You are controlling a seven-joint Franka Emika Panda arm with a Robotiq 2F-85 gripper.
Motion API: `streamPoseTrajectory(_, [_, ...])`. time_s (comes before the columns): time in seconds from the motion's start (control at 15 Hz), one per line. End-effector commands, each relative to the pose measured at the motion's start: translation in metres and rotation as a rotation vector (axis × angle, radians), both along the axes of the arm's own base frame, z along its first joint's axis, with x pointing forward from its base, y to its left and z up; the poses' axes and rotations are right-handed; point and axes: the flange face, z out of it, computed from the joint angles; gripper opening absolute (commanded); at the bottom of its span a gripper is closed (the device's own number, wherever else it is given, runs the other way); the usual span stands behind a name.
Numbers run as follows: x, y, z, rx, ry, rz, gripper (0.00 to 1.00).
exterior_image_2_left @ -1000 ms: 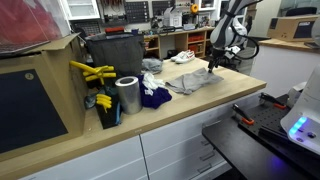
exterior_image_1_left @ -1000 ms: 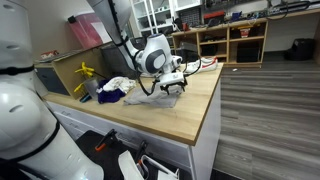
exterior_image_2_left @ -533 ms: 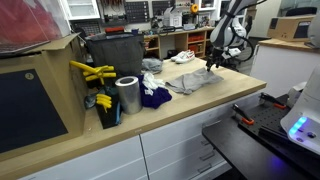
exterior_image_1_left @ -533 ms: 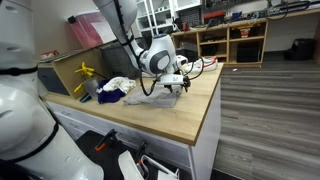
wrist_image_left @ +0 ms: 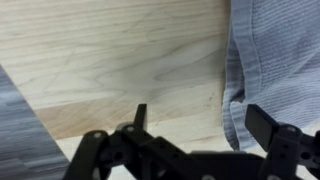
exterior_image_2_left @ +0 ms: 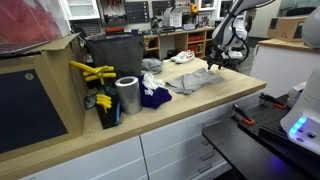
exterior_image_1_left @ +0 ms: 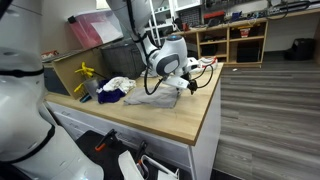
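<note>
While the desk (exterior_image_1_left: 185,118) carries it flat near one end, the grey-blue cloth (wrist_image_left: 278,60) looks light, limp, apt to bunch | hold: hem edge by the desk's bare wood | pincer (wrist_image_left: 200,125) spread, empty, over that bare wood.

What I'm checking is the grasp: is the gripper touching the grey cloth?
Cannot tell. In the wrist view the open gripper has one finger overlapping the grey cloth, hiding contact or gap.
</note>
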Motion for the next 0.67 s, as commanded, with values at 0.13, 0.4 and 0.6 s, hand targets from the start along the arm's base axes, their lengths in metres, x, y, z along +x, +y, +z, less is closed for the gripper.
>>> streamPoseTrajectory(0.13, [0.007, 0.022, -0.011, 0.108, -0.004, -0.045, 1.0])
streamPoseTrajectory(0.4, [0.006, 0.03, -0.022, 0.127, 0.006, -0.038, 1.0])
streamPoseTrajectory(0.6, [0.006, 0.029, -0.022, 0.148, 0.004, -0.048, 1.0])
